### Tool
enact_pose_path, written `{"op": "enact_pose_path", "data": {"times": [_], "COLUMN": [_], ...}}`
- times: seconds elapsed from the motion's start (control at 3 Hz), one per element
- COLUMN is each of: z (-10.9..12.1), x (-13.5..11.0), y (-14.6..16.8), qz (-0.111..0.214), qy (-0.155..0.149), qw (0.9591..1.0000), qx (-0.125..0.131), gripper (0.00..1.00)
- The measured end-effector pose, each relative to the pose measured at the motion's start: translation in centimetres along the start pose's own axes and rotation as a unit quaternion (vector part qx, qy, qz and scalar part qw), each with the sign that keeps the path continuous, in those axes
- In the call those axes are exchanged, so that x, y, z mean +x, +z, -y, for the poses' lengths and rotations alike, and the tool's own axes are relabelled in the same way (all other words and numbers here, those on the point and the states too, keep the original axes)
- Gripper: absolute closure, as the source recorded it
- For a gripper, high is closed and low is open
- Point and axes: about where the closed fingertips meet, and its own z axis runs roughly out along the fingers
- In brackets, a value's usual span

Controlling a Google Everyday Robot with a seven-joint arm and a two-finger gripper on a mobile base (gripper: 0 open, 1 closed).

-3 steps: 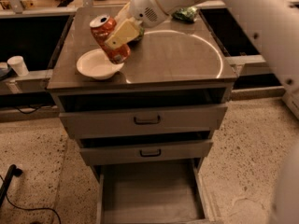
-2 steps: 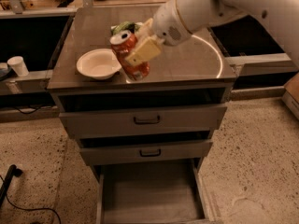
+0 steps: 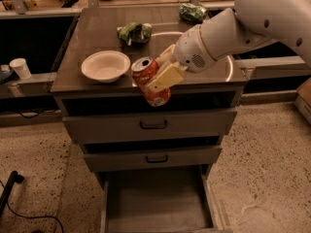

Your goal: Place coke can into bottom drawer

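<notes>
My gripper point(image 3: 163, 68) has its fingers point(image 3: 167, 76) clamped on the coke can point(image 3: 156, 95) at the desk's point(image 3: 97, 33) front edge. The can's long axis is tilted, silver top up-left, above the open top drawer point(image 3: 155, 200).

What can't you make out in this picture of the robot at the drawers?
Camera view only:
coke can: middle covered by the gripper clamped on it, above the cabinet's front edge.
bottom drawer: front cut off by the lower picture edge.
two upper drawers: insides in shadow.
</notes>
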Motion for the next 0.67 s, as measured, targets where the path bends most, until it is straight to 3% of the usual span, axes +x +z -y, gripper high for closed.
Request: {"op": "enact_pose_path", "data": {"times": [0.33, 0.67], "z": [-0.5, -3.2], "x": [2.3, 6.3], "y": [1.7, 5.0], "qz": [0.015, 0.072], "qy": [0.014, 0.036], "qw": [0.9998, 0.9968], "qx": [-0.003, -0.002], "gripper": [1.0, 1.0]}}
